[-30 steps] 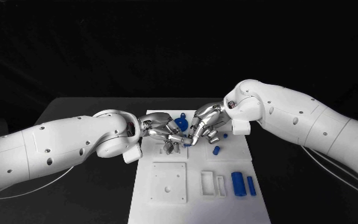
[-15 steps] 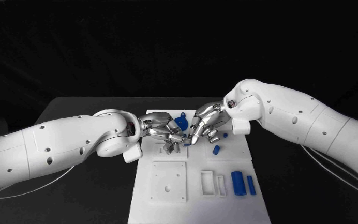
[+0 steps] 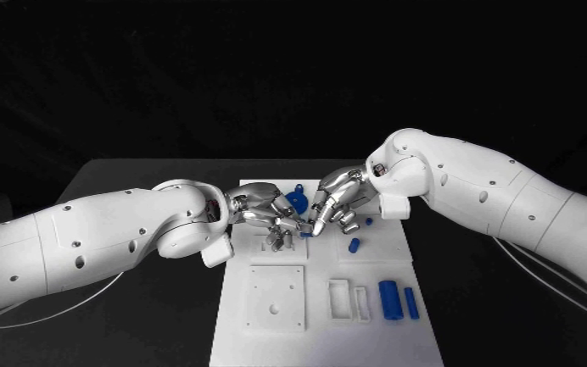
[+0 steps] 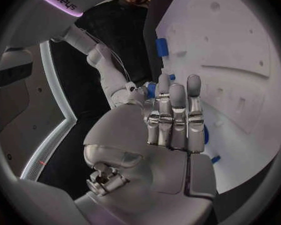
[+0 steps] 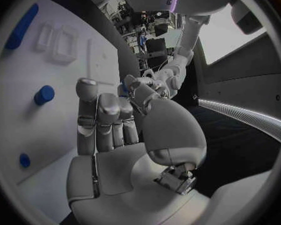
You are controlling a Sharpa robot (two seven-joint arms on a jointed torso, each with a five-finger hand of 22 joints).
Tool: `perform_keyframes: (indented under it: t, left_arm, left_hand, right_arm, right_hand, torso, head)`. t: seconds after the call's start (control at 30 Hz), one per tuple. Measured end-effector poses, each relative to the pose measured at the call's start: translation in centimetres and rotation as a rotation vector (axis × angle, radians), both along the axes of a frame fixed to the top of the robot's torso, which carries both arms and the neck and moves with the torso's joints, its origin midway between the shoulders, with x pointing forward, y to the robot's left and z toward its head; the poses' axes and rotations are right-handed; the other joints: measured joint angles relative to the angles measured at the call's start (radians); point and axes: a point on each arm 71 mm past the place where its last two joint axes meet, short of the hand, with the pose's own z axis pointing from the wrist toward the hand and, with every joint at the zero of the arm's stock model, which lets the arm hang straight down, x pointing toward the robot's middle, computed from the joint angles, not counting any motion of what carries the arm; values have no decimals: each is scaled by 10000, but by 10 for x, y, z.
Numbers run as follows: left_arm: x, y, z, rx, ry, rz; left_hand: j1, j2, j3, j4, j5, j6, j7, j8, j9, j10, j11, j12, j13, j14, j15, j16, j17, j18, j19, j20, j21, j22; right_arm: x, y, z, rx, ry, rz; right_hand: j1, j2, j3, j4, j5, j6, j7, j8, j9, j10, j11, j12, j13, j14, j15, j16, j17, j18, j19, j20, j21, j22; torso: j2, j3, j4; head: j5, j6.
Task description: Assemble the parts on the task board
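Both hands meet over the far end of the white board (image 3: pixel 321 333). The left hand (image 3: pixel 263 210) and right hand (image 3: pixel 337 202) seem to pinch one small blue piece (image 3: pixel 304 233) between their fingertips. Next, I think, let go with the right hand and leave it to the left.

White task board (image 3: pixel 367 253), blue parts (image 3: pixel 392 300), silver hands, blk table (image 3: pixel 147 316)

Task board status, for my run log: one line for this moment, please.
left hand: cannot tell | right hand: cannot tell | both fingertips meet over task board | blue cylinder lying near edge
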Motion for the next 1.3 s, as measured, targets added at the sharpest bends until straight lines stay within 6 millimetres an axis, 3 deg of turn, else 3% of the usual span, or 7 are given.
perform_keyframes:
  t: [0.13, 0.4, 0.57, 0.7, 0.93, 1.2, 1.3]
  left_arm:
    - [1, 1, 0, -93, 71, 127]
    - [3, 8, 1, -201, 187, 509]
    - [6, 14, 0, -148, 241, 775]
    - [6, 16, 0, -93, 277, 852]
    - [6, 21, -1, 82, 299, 998]
    - [10, 29, -1, 634, 133, 1475]
    - [12, 31, 2, 981, -8, 1725]
  left_hand:
    - [-188, -50, 79, 6, 5, 7, -6, 0, 704, 36, -33, 73, 71, 36, -35, 39, 24, -1, -55, -54, 229, 0]
    - [-199, -61, 89, 5, 51, 11, -10, -2, 850, 43, -33, 120, 106, 57, -55, 109, 40, -1, -55, -54, 350, -1]
    - [-254, -117, 90, 4, 126, 32, -31, -2, 828, 93, -55, 120, 120, 75, -72, 109, 65, -1, -55, -53, 461, -2]
    - [-267, -129, 90, 4, 134, 37, -35, -2, 799, 95, -56, 120, 120, 75, -72, 109, 65, -1, -55, -53, 462, -3]
    - [-281, -143, 69, -20, 197, 47, -32, -9, 775, 108, -68, 158, 128, 108, -105, 131, 75, -1, -55, -52, 541, -3]
    - [-388, -247, 16, -74, 534, 215, -67, -20, 712, 256, -179, 158, 128, 277, -193, 149, 87, -1, -54, -52, 736, -4]
    - [-526, -384, 2, -88, 1261, 390, -104, -21, 661, 481, -231, 158, 127, 442, -252, 228, 115, -1, -55, -132, 772, -4]
  right_arm:
    - [-1, -1, 1, 13, -99, -83]
    - [-5, -10, 6, 131, -681, -778]
    - [-3, -22, 5, -12, -1173, -1476]
    - [0, -29, 5, -80, -1537, -1980]
    - [8, -54, 5, -209, -2098, -3128]
    - [16, -84, 12, 232, -3019, -4652]
    - [20, -93, 18, 746, -3640, -5449]
  right_hand:
    - [44, 44, -352, 209, -48, -202, 27, 0, -1, -156, 39, -133, -206, -77, 45, -79, -46, 0, 0, 0, -193, 0]
    - [128, 55, -1025, 469, 634, -857, 180, 67, -28, -516, 184, -420, -543, -176, 143, -401, -254, 1, 1, 109, -877, 0]
    - [101, -191, -1649, 763, 583, -1368, 335, 70, -52, -868, 274, -673, -859, -278, 243, -640, -435, 10, 5, 184, -1448, 0]
    - [148, -255, -1845, 938, 583, -1657, 402, 70, -52, -1193, 323, -936, -1192, -404, 266, -816, -571, 162, -23, 238, -1875, 0]
    - [198, -438, -1940, 1033, 1136, -1820, 465, 69, -52, -1351, 339, -1001, -1732, -440, 301, -962, -813, 255, 14, 273, -2371, -65]
    - [181, -473, -1939, 1117, 1172, -1816, 458, 69, -51, -1533, 342, -1127, -2352, -561, 281, -1357, -1230, 254, 17, 270, -3197, -316]
    - [181, -473, -1958, 1097, 1172, -1783, 425, 69, -51, -1657, 324, -1331, -2681, -620, 261, -1744, -1569, 252, 17, 270, -3397, -469]
  torso:
    - [0, 0, 2]
    - [-1, -2, 5]
    - [-1, 1, 4]
    - [-1, 3, 4]
    - [-1, 4, 4]
    - [-19, 7, 5]
    - [-36, 17, 11]
  head:
    - [-2, -8]
    - [24, -14]
    - [43, -21]
    - [53, -13]
    - [72, 13]
    - [157, -19]
    - [194, -44]
